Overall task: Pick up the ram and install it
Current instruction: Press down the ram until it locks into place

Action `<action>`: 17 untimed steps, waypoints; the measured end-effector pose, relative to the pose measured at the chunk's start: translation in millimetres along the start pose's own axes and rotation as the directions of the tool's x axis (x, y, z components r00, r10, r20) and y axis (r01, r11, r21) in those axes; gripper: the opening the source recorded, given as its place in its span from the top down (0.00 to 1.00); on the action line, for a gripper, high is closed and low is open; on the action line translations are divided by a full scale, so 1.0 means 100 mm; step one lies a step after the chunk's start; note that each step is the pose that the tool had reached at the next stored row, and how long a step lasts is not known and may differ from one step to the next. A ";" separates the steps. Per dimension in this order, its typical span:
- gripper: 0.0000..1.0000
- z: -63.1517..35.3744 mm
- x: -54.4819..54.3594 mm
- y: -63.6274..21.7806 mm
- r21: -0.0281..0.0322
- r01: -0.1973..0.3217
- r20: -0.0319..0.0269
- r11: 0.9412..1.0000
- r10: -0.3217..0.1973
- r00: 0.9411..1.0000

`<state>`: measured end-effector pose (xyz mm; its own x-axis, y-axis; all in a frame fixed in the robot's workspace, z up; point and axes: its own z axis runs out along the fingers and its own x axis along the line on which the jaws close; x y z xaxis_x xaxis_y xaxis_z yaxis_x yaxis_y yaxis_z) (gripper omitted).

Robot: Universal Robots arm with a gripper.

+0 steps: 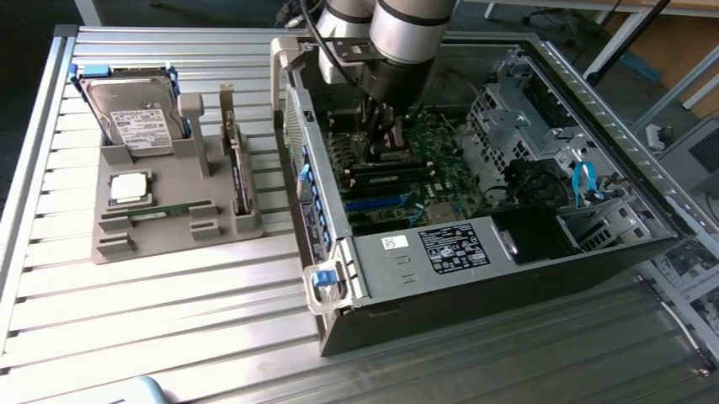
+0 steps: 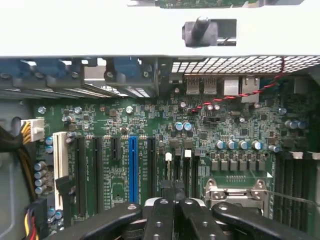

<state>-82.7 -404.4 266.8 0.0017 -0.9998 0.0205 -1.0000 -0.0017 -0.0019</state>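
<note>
**Claw down inside the case, over the memory slots**

Clenched tight, the claw [image 2: 172, 202] hangs low over the motherboard [image 2: 150, 130] inside the open computer case [image 1: 450, 261]. In the wrist view its black fingers [image 2: 160, 215] meet with nothing between the tips, lined up with the narrow slots that have white latches [image 2: 168, 156]. So the ram is not in the claw. The arm [image 1: 405, 42] comes straight down, likely so a stick would enter a slot squarely.

Out on the grey parts holder [image 1: 168, 227] left of the case in the exterior view, one green ram stick [image 1: 168, 210] lies flat in its groove, beside a square processor chip [image 1: 130, 187] and a hard drive [image 1: 135, 122].
</note>
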 end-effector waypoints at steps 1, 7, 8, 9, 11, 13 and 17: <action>0.89 -0.010 0.00 -0.011 0.000 0.000 0.000 1.000 0.000 1.000; 0.89 -0.012 0.00 -0.206 -0.005 0.000 0.000 1.000 0.000 1.000; 0.89 -0.013 0.00 -0.230 -0.006 0.000 0.000 1.000 0.000 1.000; 0.89 -0.015 0.00 -0.253 -0.007 0.000 0.000 1.000 0.000 1.000; 0.89 -0.020 0.00 -0.314 -0.008 0.000 0.000 1.000 0.000 1.000; 0.89 -0.029 0.00 -0.367 -0.009 0.000 0.000 1.000 0.000 1.000; 0.89 -0.073 0.00 -0.461 -0.010 0.000 0.000 1.000 0.000 1.000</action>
<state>-36.6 -404.5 274.1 0.0017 -0.9998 0.0205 -1.0000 -0.0015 0.0081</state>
